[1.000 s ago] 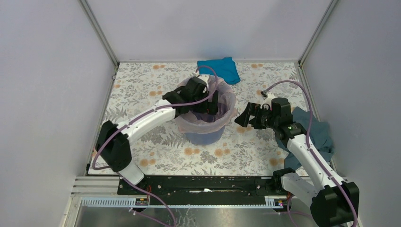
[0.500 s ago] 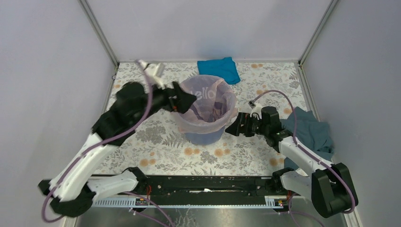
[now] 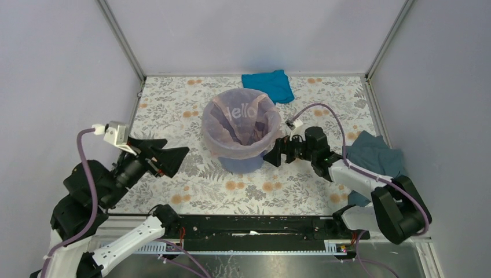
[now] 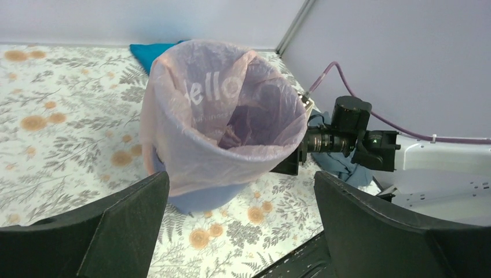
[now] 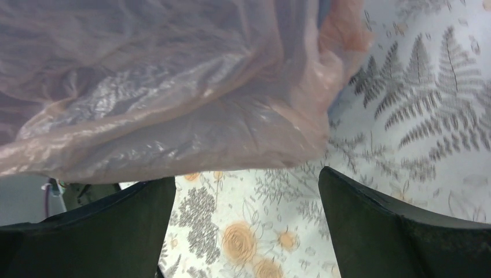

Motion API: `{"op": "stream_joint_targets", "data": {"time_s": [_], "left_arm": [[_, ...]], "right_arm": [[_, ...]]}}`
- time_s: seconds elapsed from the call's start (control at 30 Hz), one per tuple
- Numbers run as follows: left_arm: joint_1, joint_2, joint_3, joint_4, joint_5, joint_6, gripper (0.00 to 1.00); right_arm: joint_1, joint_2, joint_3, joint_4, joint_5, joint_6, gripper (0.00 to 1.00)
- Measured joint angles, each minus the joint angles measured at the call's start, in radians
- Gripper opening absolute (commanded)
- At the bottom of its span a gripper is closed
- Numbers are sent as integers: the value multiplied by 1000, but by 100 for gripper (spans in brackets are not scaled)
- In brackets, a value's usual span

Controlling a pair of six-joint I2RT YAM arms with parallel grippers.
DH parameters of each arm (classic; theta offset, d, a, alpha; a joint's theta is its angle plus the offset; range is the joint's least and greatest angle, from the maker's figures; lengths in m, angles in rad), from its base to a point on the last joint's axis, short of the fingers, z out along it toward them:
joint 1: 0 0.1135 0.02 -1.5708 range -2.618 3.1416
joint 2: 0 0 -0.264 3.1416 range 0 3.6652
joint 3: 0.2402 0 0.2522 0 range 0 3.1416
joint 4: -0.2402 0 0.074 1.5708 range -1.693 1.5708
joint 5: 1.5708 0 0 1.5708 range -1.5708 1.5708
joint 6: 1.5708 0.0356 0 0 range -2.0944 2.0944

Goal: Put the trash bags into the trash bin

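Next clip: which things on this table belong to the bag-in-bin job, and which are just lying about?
Part of the job:
- pink bag, lining the bucket, its edge folded over the rim
- blue bucket

Just lying about:
- bright blue cloth, at the table's far edge
- grey-blue cloth, on the right by the right arm

Left gripper (image 3: 176,159): withdrawn from inside the trash bin (image 3: 246,166), now well left of it, jaws apart.
Right gripper (image 3: 273,155): moved in, now just beside the trash bin's right wall.
Trash bag (image 3: 240,124): mouth now uncovered.
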Motion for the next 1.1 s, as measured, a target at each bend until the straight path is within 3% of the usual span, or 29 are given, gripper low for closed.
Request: {"op": "stream_joint_targets", "data": {"time_s": [0.27, 0.6, 0.8, 1.1], "left_arm": [[0, -66, -3, -103, -60, 11, 99], [0, -154, 46, -119, -116, 38, 99], [-4, -182, 47, -127, -162, 44, 99], [-11, -183, 40, -126, -175, 44, 99]], "right_arm": [[119, 272, 145, 154, -5, -151, 100], [328, 678, 554, 192, 45, -247, 100], [431, 753, 638, 277, 59, -168, 100], [428, 992, 902, 357, 60, -63, 100]]}}
